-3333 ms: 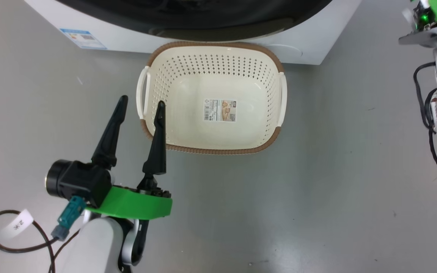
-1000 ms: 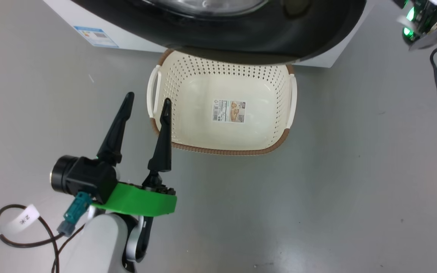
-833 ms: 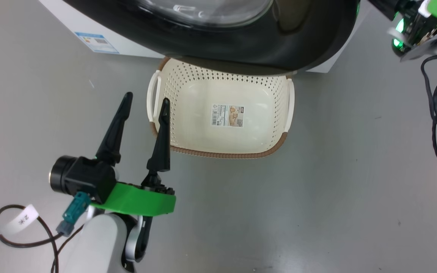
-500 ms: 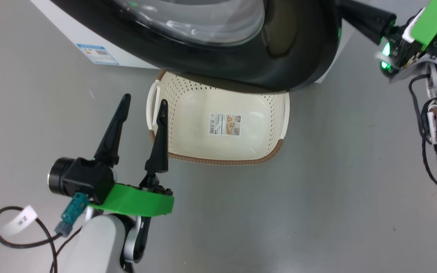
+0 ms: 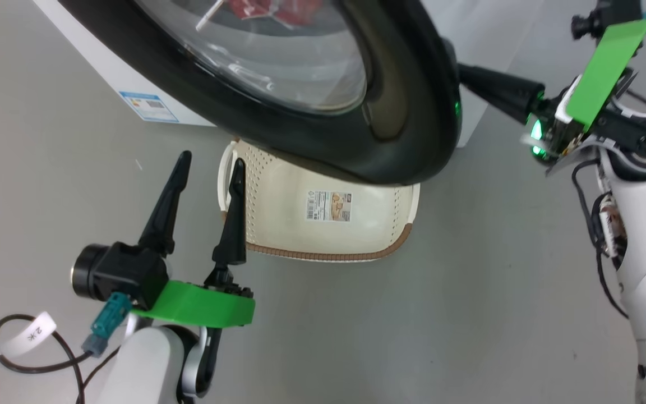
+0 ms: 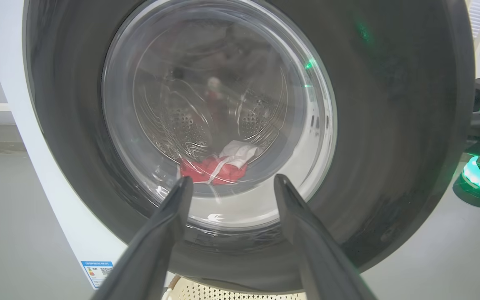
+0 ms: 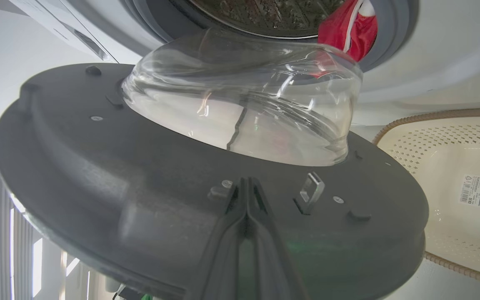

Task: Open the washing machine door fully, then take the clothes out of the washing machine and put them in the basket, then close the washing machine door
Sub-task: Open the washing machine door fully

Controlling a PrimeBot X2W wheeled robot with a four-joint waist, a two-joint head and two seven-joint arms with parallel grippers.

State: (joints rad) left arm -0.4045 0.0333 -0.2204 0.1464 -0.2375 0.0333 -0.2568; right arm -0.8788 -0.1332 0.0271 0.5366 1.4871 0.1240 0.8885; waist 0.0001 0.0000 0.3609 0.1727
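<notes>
The washing machine door (image 5: 401, 112) stands partly swung out, its black rim hanging over the far half of the basket (image 5: 323, 257). My right gripper (image 5: 464, 76) is shut, and its joined fingers (image 7: 246, 196) rest against the door's dark inner face (image 7: 98, 166) beside the latch hook (image 7: 311, 189). The clothes (image 7: 350, 27) lie red and white at the drum's mouth, and the clothes (image 6: 213, 168) also show through the door glass. My left gripper (image 5: 211, 163) hangs open with nothing in it, just left of the basket's left handle.
The white washing machine (image 5: 104, 67) carries a blue label sticker (image 5: 149, 106) low on its front. Grey floor (image 5: 413, 325) lies in front of and to the right of the basket. A looped black cable (image 5: 20, 342) hangs by my left forearm.
The door has swung further out over the basket, and my right gripper has come in from the upper right with it. The head camera has shifted. My left gripper has stayed open and risen a little.
</notes>
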